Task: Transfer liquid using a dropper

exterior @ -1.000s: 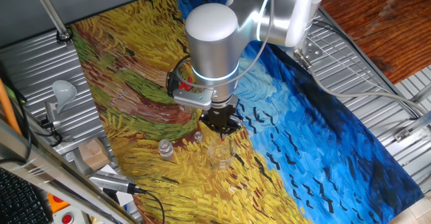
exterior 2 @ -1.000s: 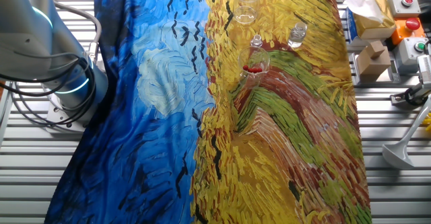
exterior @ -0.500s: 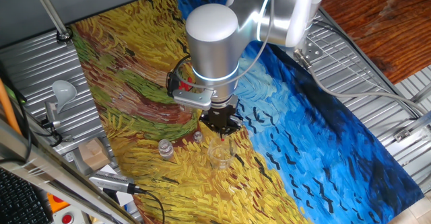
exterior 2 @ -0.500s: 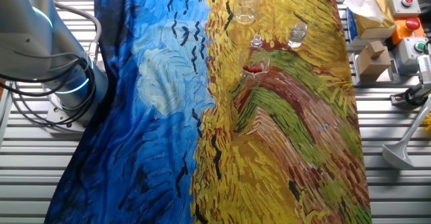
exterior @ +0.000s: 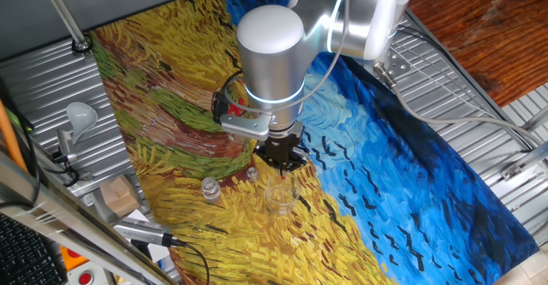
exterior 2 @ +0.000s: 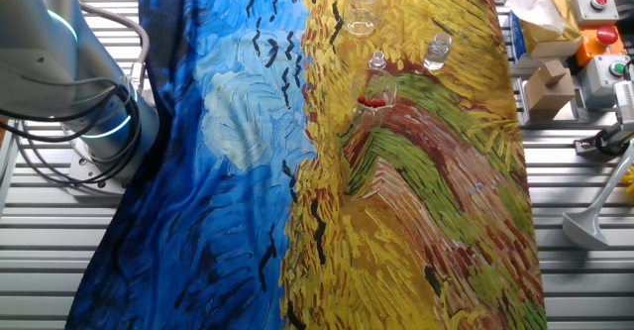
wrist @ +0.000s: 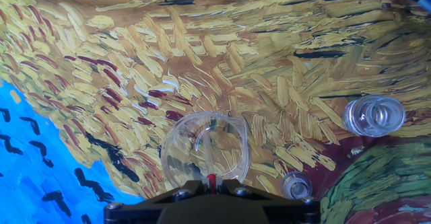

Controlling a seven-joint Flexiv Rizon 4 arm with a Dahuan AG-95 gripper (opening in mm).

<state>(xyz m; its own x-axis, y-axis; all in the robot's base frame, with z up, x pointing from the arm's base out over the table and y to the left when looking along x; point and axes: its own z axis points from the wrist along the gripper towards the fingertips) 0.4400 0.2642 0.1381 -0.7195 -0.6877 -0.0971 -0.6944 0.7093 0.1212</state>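
Gripper (exterior: 285,167) hangs just above the clear beaker (exterior: 280,198) in one fixed view, with two small vials (exterior: 210,190) close by on the painted cloth (exterior: 163,105), and its fingers are too dark to show how far apart they stand. From the other fixed view only the gripper's tip shows at the top edge, above the beaker, while a glass cup (exterior 2: 374,96) holding spare red-bulbed droppers stands nearer the camera. Looking along the fingers, the dropper (wrist: 211,158) appears pinched between them, its stem reaching down into the beaker, so pickup seems done, and drawing or releasing liquid is probably under way.
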